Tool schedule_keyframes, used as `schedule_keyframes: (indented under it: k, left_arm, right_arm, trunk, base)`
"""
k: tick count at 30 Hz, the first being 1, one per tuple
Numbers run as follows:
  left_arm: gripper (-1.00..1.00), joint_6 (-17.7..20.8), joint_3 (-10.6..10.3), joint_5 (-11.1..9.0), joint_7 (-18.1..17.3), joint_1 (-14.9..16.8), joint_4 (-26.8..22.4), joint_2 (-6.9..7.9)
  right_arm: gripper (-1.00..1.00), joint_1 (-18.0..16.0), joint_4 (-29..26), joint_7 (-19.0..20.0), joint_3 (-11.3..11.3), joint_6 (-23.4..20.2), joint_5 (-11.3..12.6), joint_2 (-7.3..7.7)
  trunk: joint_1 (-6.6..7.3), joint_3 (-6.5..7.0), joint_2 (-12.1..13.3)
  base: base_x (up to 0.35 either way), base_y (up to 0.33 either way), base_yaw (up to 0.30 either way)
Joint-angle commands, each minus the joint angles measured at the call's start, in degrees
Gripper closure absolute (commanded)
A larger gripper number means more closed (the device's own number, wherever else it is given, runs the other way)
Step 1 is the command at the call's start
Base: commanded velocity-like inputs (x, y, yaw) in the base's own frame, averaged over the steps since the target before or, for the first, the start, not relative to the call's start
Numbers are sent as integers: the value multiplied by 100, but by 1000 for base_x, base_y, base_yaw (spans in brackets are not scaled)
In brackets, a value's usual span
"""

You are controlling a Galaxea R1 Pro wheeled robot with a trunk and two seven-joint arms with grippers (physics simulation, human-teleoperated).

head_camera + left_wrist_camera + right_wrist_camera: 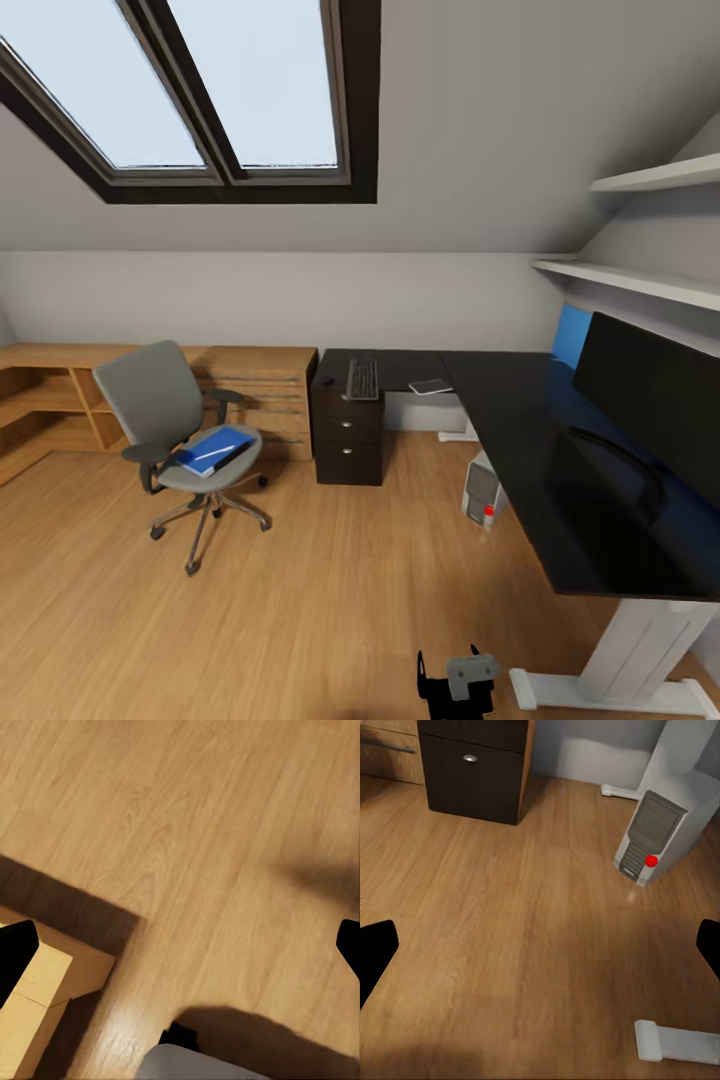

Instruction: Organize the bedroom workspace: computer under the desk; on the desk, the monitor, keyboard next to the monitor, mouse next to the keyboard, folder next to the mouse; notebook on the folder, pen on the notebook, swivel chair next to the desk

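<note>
- On the swivel chair (165, 425), out on the wooden floor (330, 600) left of the desk (520, 420), lies the blue folder (212, 450) with a white pen (212, 452) across it; any label on it is too small to read.
- Along the desk's far wing sit the mouse (326, 380), the keyboard (362, 378) and, further right, the notebook (431, 386), above the black drawer unit (347, 432).
- Near the right edge stands the monitor (650, 395), its foot on the desk.
- Under the desk stands the computer (482, 490), a red spot on its front.
- Both arms hang low, wrist cameras facing the floor; the left gripper (180, 945) and the right gripper (544, 952) each show dark fingertips at opposite picture edges, spread wide and holding nothing.
- No writing can be read anywhere.
</note>
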State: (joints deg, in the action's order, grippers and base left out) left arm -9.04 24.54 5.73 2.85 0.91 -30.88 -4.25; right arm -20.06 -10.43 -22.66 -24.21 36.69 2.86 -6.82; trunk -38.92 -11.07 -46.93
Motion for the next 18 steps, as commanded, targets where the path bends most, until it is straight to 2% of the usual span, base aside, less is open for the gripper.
schedule_keyframes:
  k: [1,18]
  left_arm:
    - [-100,-19,33,60,5,6,3,-8]
    - [-100,-28,29,60,5,6,12,-15]
  right_arm:
    - [-100,-6,6,-37,-49,14,30,-4]
    - [-100,-6,6,-37,-49,14,30,-11]
  trunk:
    - [-4,-8,-5]
    - [-4,-7,-5]
  base:
    - [297,151,-9]
    - [319,22,-1]
